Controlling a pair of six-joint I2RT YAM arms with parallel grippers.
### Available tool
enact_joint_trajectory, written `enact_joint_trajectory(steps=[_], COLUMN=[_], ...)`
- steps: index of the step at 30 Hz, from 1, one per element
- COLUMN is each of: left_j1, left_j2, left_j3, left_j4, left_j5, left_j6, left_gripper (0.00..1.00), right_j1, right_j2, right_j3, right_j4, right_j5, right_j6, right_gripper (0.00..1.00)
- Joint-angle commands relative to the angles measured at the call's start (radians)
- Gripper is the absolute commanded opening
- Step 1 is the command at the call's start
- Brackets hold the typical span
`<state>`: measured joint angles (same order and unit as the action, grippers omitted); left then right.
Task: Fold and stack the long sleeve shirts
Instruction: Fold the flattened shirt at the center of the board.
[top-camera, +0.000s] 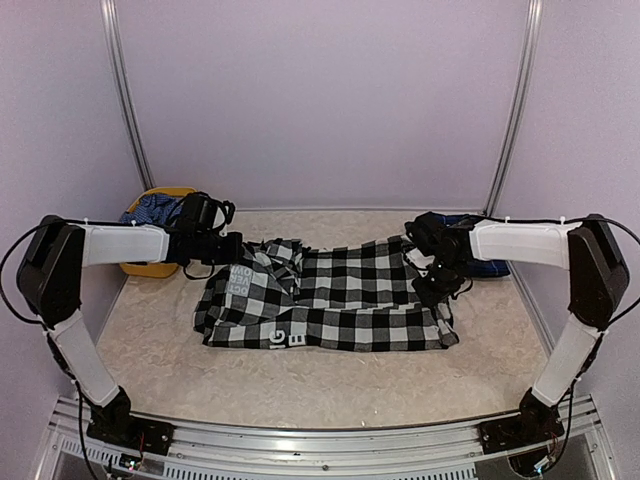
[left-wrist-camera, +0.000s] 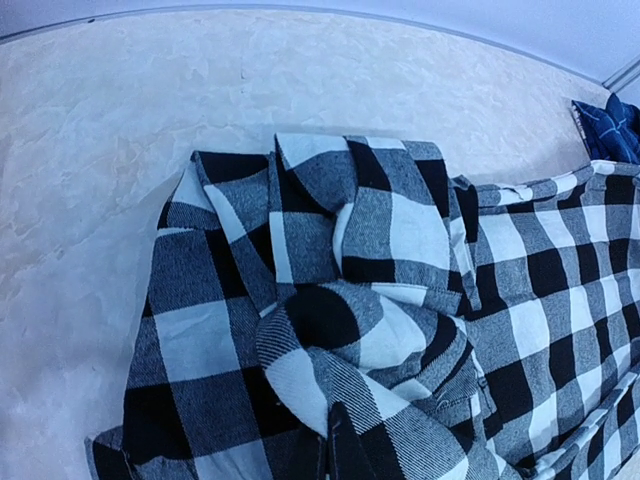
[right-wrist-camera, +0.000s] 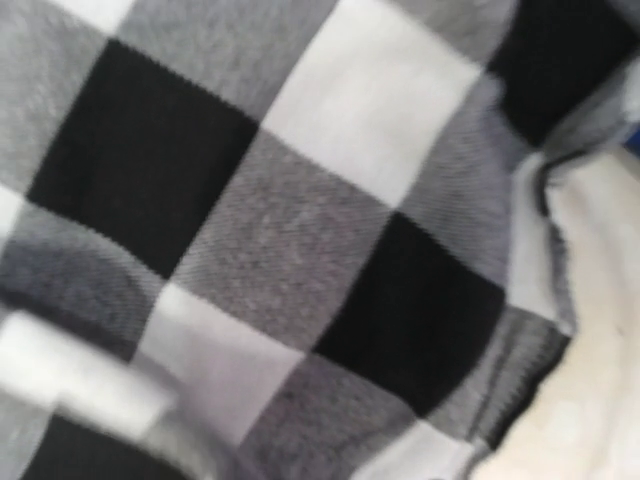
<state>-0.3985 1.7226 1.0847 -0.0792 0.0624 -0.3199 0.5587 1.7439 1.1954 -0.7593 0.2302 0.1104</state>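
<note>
On the table, one check shirt, one navy shirt

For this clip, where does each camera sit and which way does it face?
Top external: high behind the robot, facing down and forward at the check shirt; left arm and right arm show.
Left wrist: on the left arm, looking across the bunched check shirt toward the far right; the fingertips show.
Right wrist: close over check cloth, blurred; no fingers show.
Shared: top and left wrist both show the blue shirt.
</note>
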Motion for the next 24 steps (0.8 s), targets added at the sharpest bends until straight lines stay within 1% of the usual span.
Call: enact_joint_trajectory(steps=[1,3,5,8,10,12,19,24], left_j1=[0.008,0.008,0.008,-0.004,-0.03,-0.065,-0.195,-0.268], left_j2=[0.054,0.068,0.065,0.032,-0.002,-0.047,-0.171,-0.201], left_j3=[0.053,0.057,0.048,0.018,-0.018,-0.056,-0.208,-0.289], left_j4=[0.041,0.06,0.101,0.15,0.169,0.172,0.169,0.153], left_j5=[-0.032,-0.017,0.027,0.116,0.132,0.108,-0.04,-0.103], left_j6=[0.032,0.039,0.046,0.05,0.061,0.075,0.13,0.122], left_gripper=[0.0,0.0,0.0,0.0,0.0,0.0,0.01,0.01], right_j1=[0.015,0.033,0.045,0.051,0.051,0.052,0.057,0.063], right_j2=[-0.082,-0.103,-0.124,-0.151,-0.163,-0.171,-0.176,-0.178], right_j3=[-0.035,-0.057,-0.079,-0.102,-0.111,-0.123,-0.126,-0.119], right_j4=[0.022,0.048,0.068,0.088,0.099,0.113,0.148,0.161], right_j5=[0.004,-0.02,-0.037,-0.067,-0.091,-0.113,-0.167,-0.188], right_j6=[0.027,0.033,0.041,0.052,0.057,0.061,0.066,0.07], right_gripper=[0.42,0.42,0.42,0.43,0.43,0.43,0.43,0.43])
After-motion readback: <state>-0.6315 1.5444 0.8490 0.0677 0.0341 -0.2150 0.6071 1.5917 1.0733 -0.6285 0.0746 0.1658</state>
